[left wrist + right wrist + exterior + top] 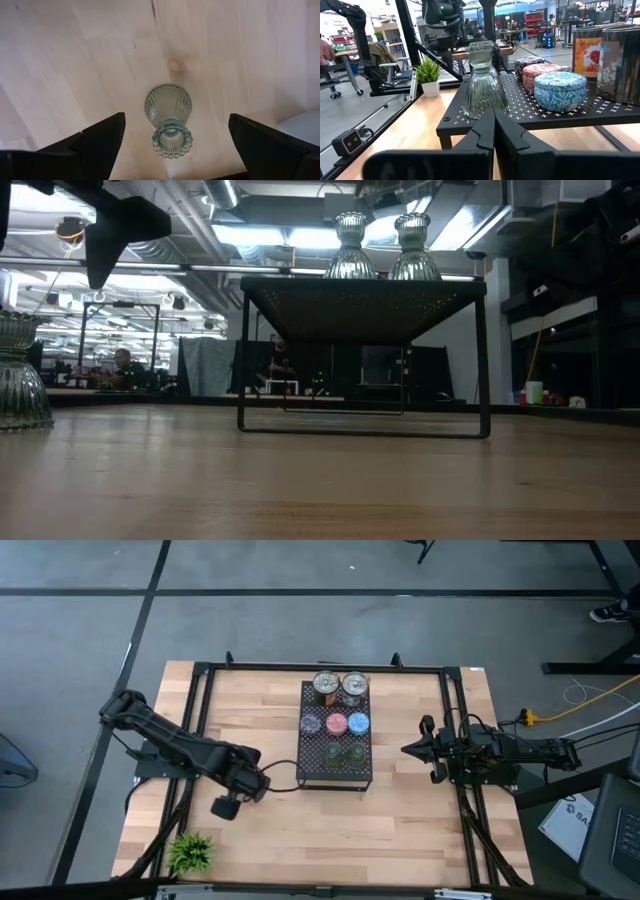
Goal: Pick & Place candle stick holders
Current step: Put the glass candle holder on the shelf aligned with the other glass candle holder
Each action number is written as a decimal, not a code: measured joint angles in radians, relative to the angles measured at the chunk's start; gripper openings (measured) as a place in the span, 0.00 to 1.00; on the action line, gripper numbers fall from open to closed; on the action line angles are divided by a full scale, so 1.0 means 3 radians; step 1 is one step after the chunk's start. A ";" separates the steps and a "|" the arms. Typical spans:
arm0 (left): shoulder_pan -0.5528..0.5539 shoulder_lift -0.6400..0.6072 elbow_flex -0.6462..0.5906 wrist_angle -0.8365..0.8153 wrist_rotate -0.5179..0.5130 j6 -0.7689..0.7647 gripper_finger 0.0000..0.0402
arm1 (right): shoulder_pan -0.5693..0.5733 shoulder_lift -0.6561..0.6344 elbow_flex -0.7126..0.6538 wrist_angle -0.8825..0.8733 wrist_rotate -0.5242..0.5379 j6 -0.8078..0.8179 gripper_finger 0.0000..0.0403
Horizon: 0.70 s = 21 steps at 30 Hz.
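One glass holder (168,120) stood upright on the table directly below the wide-open left gripper (172,145), centred between fingers; right gripper (494,131) was closed, parked well apart.

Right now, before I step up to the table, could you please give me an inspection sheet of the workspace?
Surface: wooden table inside a black frame, with a black perforated stand at its middle.
Job's things: one ribbed green glass candle stick holder stands on the bare wood; two glass holders are on the stand.
Clutter: three round tins and two taller tins on the stand; a small potted plant at the table's near-left corner.
Grippers: left end effector open, above the holder on the wood; right end effector shut, right of the stand, holding nothing.
Cables: yellow cable on the floor to the right.
Surroundings: a person's shoe on the floor at far right.
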 joint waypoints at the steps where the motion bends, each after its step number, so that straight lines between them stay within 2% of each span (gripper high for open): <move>1: 0.0005 -0.0030 -0.0038 0.0014 0.0000 0.0000 0.88 | 0.0000 -0.0001 0.0000 0.0000 0.0000 0.0001 0.01; 6: 0.0013 -0.0160 -0.0260 0.0161 0.0103 -0.0066 0.88 | 0.0000 -0.0001 0.0000 0.0000 0.0000 0.0000 0.01; 21: 0.0013 -0.0357 -0.0732 0.0370 0.0117 -0.0150 0.88 | 0.0000 -0.0001 0.0000 0.0000 0.0001 0.0000 0.01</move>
